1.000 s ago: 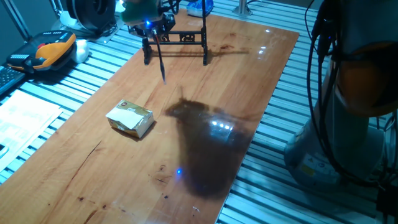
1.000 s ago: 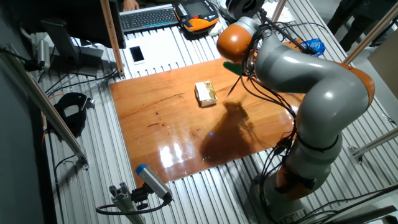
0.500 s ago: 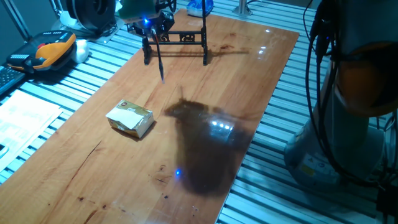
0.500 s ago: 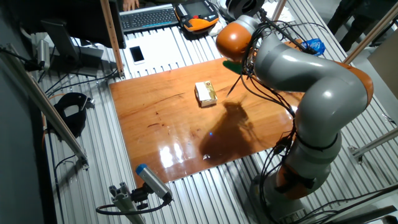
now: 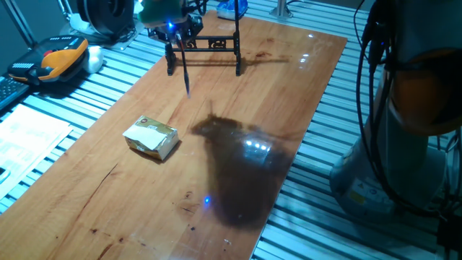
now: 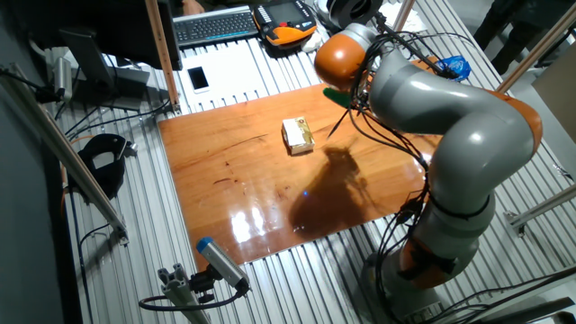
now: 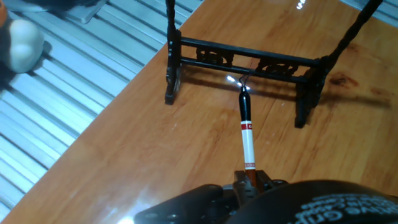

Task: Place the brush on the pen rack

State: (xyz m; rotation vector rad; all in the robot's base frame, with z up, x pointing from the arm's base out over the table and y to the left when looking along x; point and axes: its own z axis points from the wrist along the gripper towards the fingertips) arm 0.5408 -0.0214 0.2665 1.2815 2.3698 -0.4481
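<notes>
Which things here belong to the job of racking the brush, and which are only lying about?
Belong to the job:
brush, clamped in the gripper
pen rack, standing at the table's far end

Just lying about:
yellowish box on the table
orange and black handset beside the table
keyboard off the table
</notes>
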